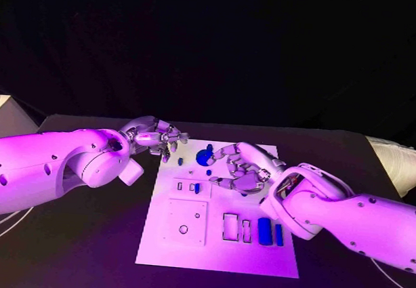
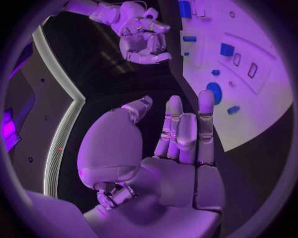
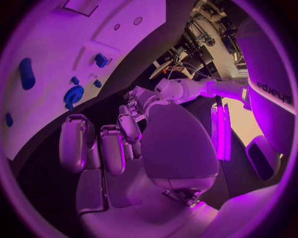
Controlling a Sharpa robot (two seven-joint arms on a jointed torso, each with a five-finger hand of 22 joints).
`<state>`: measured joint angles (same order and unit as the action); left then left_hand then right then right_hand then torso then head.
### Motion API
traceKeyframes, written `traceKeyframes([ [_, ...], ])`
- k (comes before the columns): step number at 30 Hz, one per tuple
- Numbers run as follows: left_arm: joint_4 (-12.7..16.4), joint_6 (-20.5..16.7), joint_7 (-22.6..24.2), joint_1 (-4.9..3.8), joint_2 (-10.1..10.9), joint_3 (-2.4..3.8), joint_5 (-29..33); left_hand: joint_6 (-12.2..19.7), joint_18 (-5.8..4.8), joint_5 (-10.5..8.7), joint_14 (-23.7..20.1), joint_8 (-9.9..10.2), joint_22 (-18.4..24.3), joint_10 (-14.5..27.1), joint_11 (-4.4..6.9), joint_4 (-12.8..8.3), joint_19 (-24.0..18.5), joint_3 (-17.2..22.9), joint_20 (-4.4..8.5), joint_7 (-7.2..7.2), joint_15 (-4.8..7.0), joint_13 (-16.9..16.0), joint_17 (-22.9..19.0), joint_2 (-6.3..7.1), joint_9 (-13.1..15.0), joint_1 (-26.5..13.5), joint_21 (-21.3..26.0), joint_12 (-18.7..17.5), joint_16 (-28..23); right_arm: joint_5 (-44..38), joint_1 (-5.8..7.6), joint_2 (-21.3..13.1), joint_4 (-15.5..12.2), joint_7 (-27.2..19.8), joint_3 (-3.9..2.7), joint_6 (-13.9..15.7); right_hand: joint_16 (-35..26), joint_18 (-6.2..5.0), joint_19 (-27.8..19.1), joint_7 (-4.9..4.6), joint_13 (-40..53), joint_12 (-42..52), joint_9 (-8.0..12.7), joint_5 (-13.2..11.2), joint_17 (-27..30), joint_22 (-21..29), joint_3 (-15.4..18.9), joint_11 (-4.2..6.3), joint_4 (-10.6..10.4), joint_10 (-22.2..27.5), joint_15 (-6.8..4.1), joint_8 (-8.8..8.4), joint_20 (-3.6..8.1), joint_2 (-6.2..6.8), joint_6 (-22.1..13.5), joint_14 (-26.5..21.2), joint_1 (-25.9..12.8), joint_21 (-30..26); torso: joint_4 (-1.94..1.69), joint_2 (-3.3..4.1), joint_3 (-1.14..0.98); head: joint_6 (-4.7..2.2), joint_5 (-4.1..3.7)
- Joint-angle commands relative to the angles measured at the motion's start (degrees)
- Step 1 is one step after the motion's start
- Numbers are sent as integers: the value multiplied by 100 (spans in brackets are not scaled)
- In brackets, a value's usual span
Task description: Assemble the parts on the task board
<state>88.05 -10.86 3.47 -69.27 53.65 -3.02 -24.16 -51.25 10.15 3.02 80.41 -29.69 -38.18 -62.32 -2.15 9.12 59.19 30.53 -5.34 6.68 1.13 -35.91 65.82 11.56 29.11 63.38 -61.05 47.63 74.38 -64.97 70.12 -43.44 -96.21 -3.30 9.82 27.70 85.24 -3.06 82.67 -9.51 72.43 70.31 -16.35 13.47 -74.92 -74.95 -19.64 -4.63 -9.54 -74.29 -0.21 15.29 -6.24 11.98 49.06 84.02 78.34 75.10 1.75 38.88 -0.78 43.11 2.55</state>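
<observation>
At the centre of the head view, the white task board [image 1: 218, 250] lies on the black worktop [image 1: 71, 254]. Small blue parts lie on it: a round disc [image 1: 205, 157] near its upper edge, a small piece [image 1: 196, 188] just below, and two upright bars [image 1: 265, 230] toward the lower right. The left hand [image 1: 159, 138] hangs over the board's upper left corner, its fingers apart and empty in the left wrist view [image 2: 180, 144]. The right hand [image 1: 245, 169] hovers over the board's upper right part, beside the disc, fingers loosely curled; it seems to hold nothing, as the right wrist view [image 3: 118, 148] also suggests.
</observation>
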Motion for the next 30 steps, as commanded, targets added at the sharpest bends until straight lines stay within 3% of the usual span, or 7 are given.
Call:
traceKeyframes([
  [1,-13,488,-995,-11,-22,3,-1085,127,-96,4,90,-364,-220,54,28,88,84,80,26,-59,35,-102,178,10,421,-52,-174,199,139,1052,134,-245,-74,-490,-2,-683,-37,-57,-51,-5,-19,-39,3,29,-668,-656,-50,5,5,54,50,-6,-2,4,-14,351,69,-56,-5,-79,-12,56,64],
  [9,-66,928,-1834,-25,-177,4,-1944,113,-234,20,432,-912,-1090,-372,237,88,616,594,163,-271,235,-675,850,100,1143,110,-773,839,613,1531,458,-680,147,-501,-18,-656,-18,-47,-29,-7,-13,-32,4,32,-700,-680,-55,4,4,49,50,-6,-2,1,-18,360,68,-14,-3,-146,-33,127,103],
  [10,-81,1050,-1979,-27,-210,4,-2061,168,-241,5,415,-944,-1125,-328,251,27,600,1201,191,-291,231,-636,823,287,1311,35,-805,830,586,1587,499,-727,192,-497,-22,-638,-17,-47,-29,-7,-12,-30,5,32,-701,-681,-56,4,4,48,50,-6,-2,1,-18,360,68,-12,-3,-149,-33,130,104],
  [13,-116,1395,-2364,-31,-300,3,-2366,281,-190,-10,273,-907,-824,-74,170,178,365,1383,170,-219,173,-295,524,342,1402,-337,-630,562,369,1711,588,-826,288,-483,-29,-598,-21,-48,-33,-14,-20,-35,10,33,-695,-677,-60,-3,-8,52,54,-13,-5,8,-42,358,46,-22,-4,-153,-39,140,99],
  [16,-163,1623,-2664,-35,-420,-1,-2655,324,-174,-3,206,-906,-701,8,84,567,260,812,125,-132,95,-192,411,437,1487,-941,-538,504,274,1804,644,-900,364,-448,-33,-577,-32,-54,-46,-22,-42,-56,19,35,-679,-664,-63,-11,-31,71,61,-24,-9,13,-77,351,9,-51,-16,-137,-38,111,79],
  [20,-256,1766,-2885,-47,-607,-19,-2933,393,-146,-8,174,-849,-592,83,88,749,196,-184,89,-142,96,-170,346,161,1660,-715,-444,525,207,1863,688,-925,441,-391,-35,-549,-43,-60,-60,-24,-54,-69,22,37,-661,-650,-65,-13,-36,83,63,-29,-11,16,-92,345,1,-79,-9,-134,-49,136,89],
  [30,-497,1984,-3015,-112,-977,-81,-3092,444,-108,-4,84,-736,-365,176,54,763,32,-644,61,-108,65,-143,192,-38,1730,-561,-283,510,77,1878,721,-893,512,-293,-36,-523,-53,-68,-81,-31,-66,-79,31,67,-647,-630,-75,-19,-37,97,70,-41,-17,29,-131,338,-4,-121,-14,-124,-41,133,80],
])
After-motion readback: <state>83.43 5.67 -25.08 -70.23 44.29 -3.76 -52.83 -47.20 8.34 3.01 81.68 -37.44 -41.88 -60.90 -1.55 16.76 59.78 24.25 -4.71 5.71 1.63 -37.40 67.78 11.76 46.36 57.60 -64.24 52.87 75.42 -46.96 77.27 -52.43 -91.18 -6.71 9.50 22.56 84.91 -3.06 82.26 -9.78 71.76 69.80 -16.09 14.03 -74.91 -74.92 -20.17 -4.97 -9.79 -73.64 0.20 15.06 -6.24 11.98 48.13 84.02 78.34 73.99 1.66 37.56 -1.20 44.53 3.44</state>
